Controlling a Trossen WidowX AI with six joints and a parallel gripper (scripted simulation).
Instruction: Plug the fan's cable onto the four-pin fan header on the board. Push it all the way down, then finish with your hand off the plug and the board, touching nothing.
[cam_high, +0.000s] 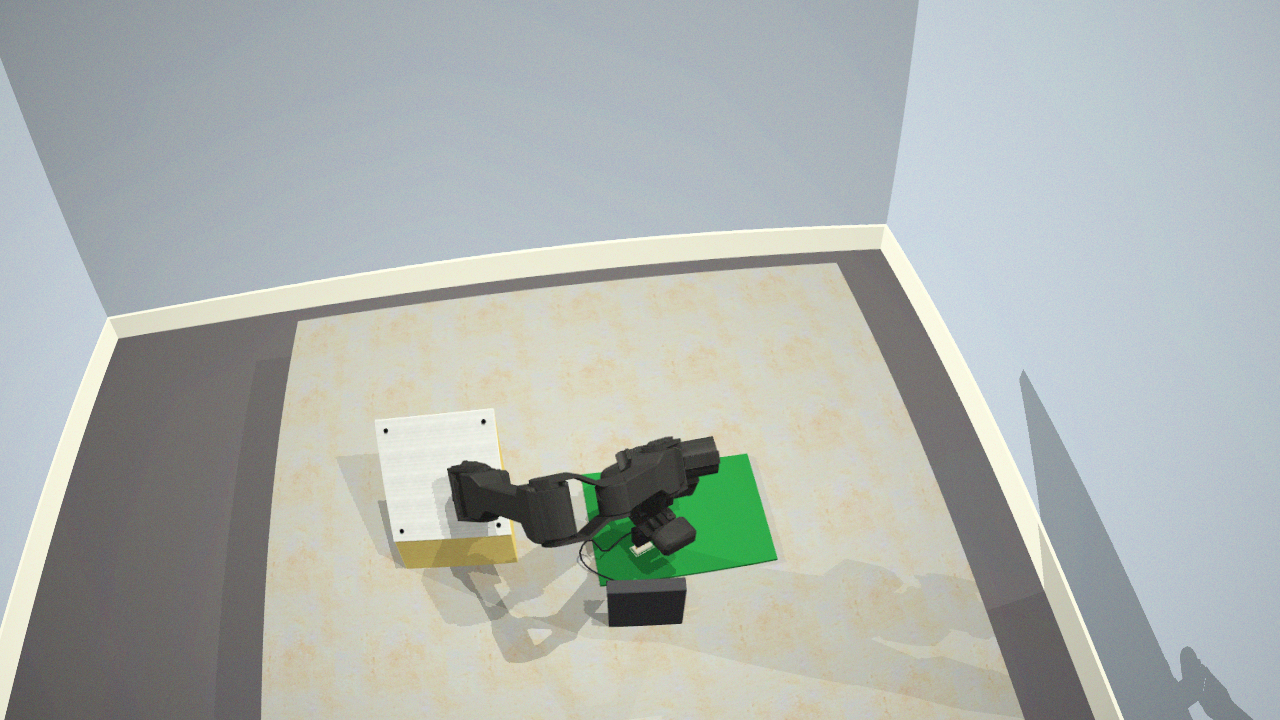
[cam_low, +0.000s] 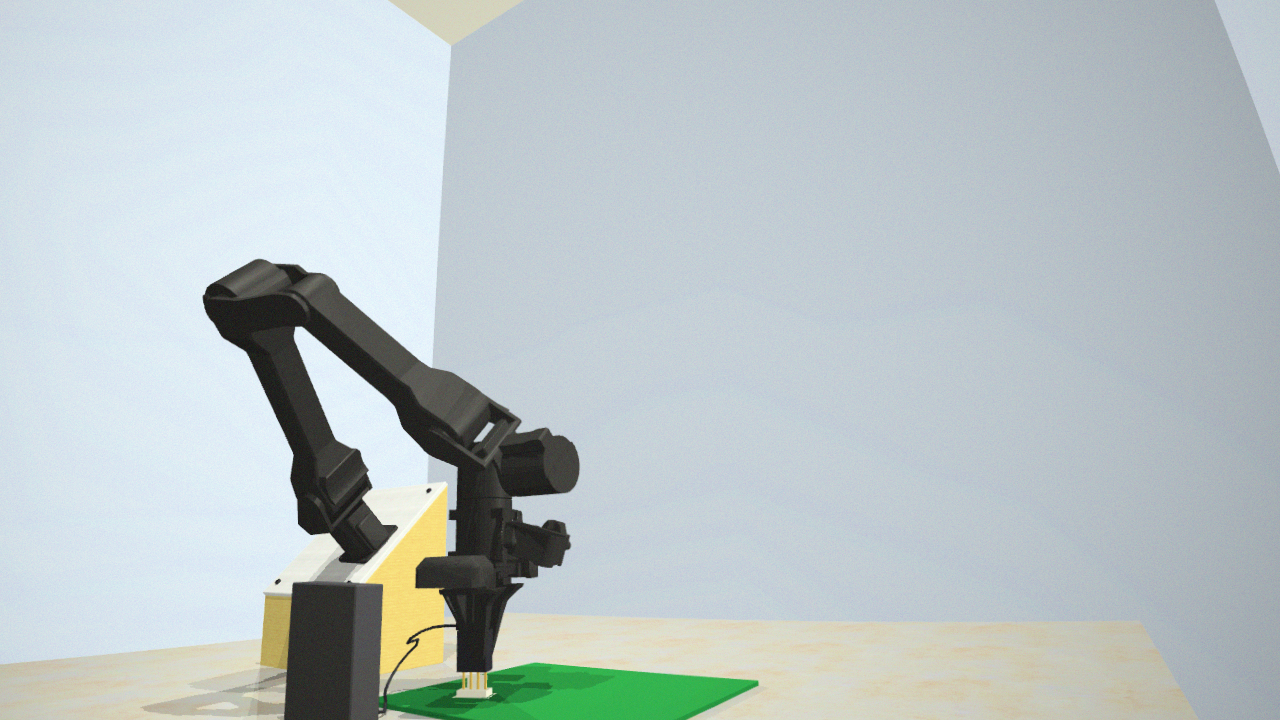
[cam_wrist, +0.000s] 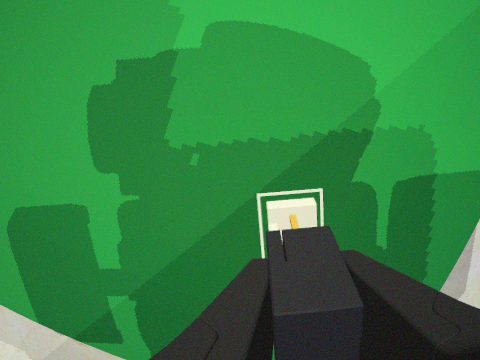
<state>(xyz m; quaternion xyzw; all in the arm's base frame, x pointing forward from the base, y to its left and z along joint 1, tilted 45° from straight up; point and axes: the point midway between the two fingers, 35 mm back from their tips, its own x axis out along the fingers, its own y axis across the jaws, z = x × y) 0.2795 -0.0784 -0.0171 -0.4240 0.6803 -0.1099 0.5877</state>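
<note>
My gripper (cam_low: 475, 658) (cam_wrist: 303, 270) points straight down and is shut on the dark plug (cam_wrist: 315, 280), which shows between the fingers in the wrist view. The cream four-pin fan header (cam_high: 640, 548) (cam_low: 473, 693) (cam_wrist: 291, 206) stands on the green board (cam_high: 729, 514) (cam_low: 662, 689) (cam_wrist: 60, 165). In the exterior view the plug and fingertips are over the header, and its gold pins show below them. In the wrist view one gold pin shows past the plug's far edge; the other pins are hidden. A thin black cable (cam_high: 582, 564) (cam_low: 391, 671) runs from the plug.
A dark upright block (cam_high: 646, 603) (cam_low: 332, 649), where the cable ends, stands beside the board's near edge. The arm's base is mounted on a sloped white and yellow stand (cam_high: 420, 474) (cam_low: 420, 582) to the left. A white outline (cam_wrist: 259, 220) surrounds the header on the board.
</note>
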